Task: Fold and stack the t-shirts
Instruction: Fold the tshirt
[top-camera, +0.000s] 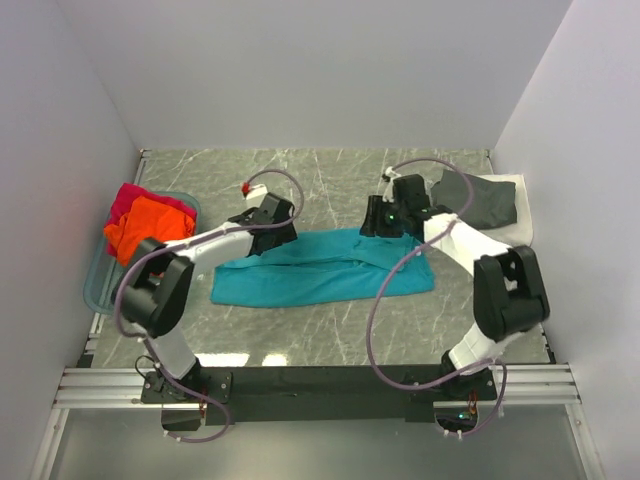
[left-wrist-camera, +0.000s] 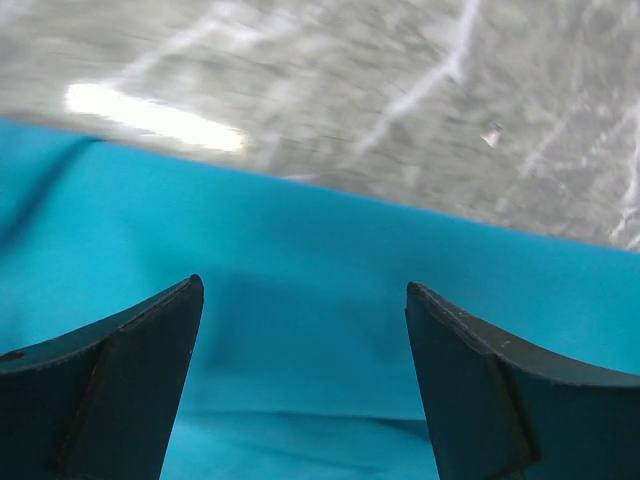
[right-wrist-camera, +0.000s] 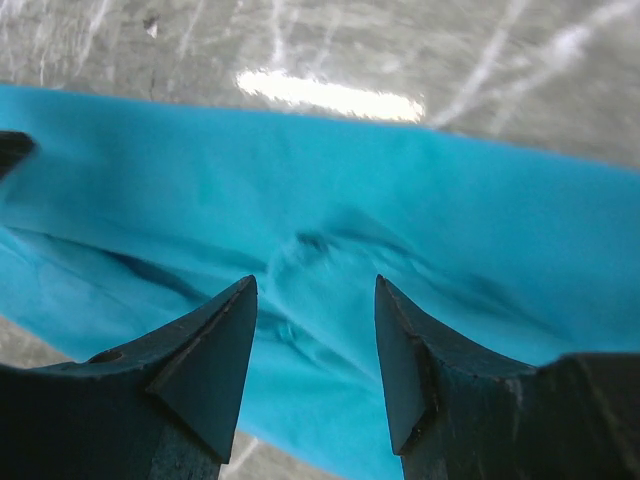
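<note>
nearest to the arm bases, the teal t-shirt (top-camera: 320, 270) lies flat on the grey marble table (top-camera: 330, 180), folded into a long band that goes from left to right in the middle. both tools are at the far edge of this band. the left gripper (left-wrist-camera: 300, 285) hangs over the left part of the shirt with its two fingers wide apart and nothing between them; in its wrist view the smooth teal cloth is under the fingers and the cloth's edge and bare table are just beyond. the right gripper (right-wrist-camera: 315, 280) is over the right part, its fingers set more narrowly but also apart, with a small wrinkle of the teal cloth just past the gap; i cannot tell if the tips touch the cloth. further back on the left, the orange t-shirt (top-camera: 140, 228) and the magenta-red t-shirt (top-camera: 128, 197) are bunched in a clear bluish tub (top-camera: 95, 285). far right, the dark grey t-shirt (top-camera: 475, 198) lies on the white t-shirt (top-camera: 520, 215).
</note>
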